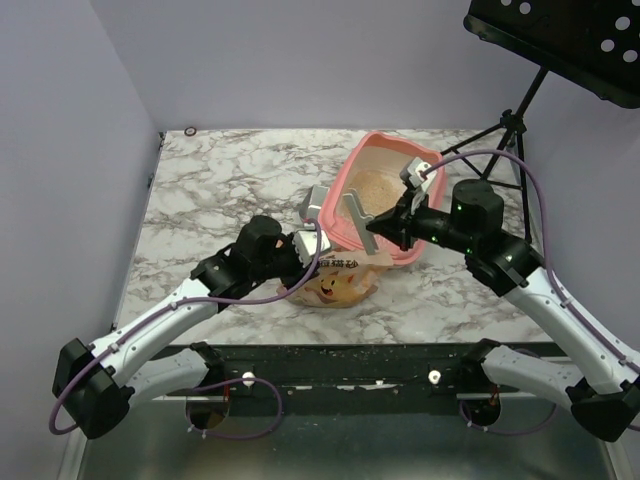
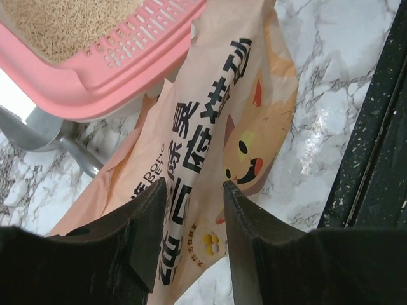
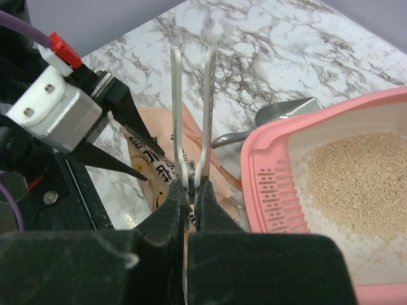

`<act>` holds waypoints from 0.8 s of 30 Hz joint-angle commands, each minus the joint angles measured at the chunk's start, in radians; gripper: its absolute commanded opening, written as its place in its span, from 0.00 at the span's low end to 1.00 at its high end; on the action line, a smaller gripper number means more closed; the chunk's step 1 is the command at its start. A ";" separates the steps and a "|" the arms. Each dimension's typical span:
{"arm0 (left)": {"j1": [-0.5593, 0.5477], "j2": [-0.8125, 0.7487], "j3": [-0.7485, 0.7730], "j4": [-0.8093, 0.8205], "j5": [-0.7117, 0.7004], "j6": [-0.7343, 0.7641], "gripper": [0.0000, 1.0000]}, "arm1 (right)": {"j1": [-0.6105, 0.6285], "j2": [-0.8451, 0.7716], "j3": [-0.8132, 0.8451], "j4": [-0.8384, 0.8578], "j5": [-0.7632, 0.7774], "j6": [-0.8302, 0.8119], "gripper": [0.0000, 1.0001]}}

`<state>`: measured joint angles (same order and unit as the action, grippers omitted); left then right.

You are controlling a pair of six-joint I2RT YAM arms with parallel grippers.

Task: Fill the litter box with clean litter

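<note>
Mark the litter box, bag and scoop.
litter box (image 3: 263, 190): right wrist view, slotted rim.
bag (image 2: 245, 149): left wrist view, cat face print.
scoop (image 3: 289, 109): right wrist view, metal bowl.

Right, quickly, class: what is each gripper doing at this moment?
Left gripper: open, fingers apart over the orange bag.
Right gripper: shut on a thin white clip.
</note>
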<state>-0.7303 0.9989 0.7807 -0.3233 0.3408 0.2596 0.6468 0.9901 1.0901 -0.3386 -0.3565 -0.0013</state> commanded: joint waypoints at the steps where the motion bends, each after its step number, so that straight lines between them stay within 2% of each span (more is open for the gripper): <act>1: -0.003 0.052 -0.020 0.003 -0.051 0.032 0.48 | -0.001 0.022 0.010 0.010 -0.051 -0.011 0.00; 5: 0.005 0.079 -0.031 0.010 -0.088 0.032 0.41 | -0.003 0.057 0.008 0.012 -0.082 -0.019 0.00; 10: 0.019 0.135 -0.006 -0.017 -0.065 0.030 0.18 | -0.003 0.107 0.010 0.030 -0.139 -0.051 0.00; 11: 0.020 0.145 -0.003 -0.022 -0.066 0.030 0.16 | -0.001 0.119 0.010 0.036 -0.150 -0.060 0.00; 17: 0.020 0.147 -0.001 -0.022 -0.065 0.021 0.11 | -0.003 0.168 -0.004 0.104 -0.213 -0.118 0.00; 24: 0.020 0.116 -0.009 -0.013 -0.059 0.009 0.11 | -0.003 0.252 0.008 0.147 -0.263 -0.175 0.00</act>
<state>-0.7132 1.1419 0.7628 -0.3225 0.2863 0.2794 0.6468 1.1988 1.0893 -0.2447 -0.5587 -0.1192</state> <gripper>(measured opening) 0.114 0.038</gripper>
